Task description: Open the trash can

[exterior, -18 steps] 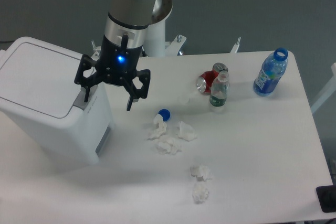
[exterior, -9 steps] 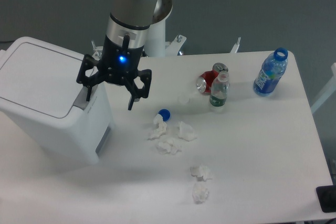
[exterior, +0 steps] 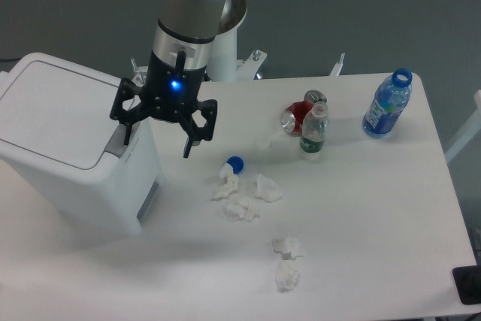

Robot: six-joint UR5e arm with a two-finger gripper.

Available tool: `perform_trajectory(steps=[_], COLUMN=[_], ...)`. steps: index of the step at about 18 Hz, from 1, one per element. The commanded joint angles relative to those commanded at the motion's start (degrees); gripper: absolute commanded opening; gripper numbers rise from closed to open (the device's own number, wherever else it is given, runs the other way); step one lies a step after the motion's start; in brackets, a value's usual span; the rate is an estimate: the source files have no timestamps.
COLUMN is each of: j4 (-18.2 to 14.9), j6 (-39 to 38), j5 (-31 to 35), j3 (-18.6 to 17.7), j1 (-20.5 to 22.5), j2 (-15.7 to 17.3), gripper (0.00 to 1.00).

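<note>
Trash can [exterior: 64,137] sits at desk's left edge, lid down. Gripper [exterior: 156,140] spread wide, holding nothing, over the can's right end with one finger by the grey button strip [exterior: 120,143]. Approach step; next, probably press that strip.

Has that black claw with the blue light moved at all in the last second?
Yes, barely: the black gripper crept slightly right along the large white plastic trash can's grey button strip.

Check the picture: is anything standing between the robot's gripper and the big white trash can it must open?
Nothing visible does. The open gripper hangs right at the large white boxy plastic trash can, one of its fingers over the grey button strip. The lid is shut, with nothing resting on it.
</note>
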Motion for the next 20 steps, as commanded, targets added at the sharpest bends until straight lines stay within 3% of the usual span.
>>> perform_trajectory(steps=[20], j4=[0.09], j6=[0.79], j5=[0.09], j3=[-0.79], j1=[0.18], j2=[0.00], gripper=[1.00])
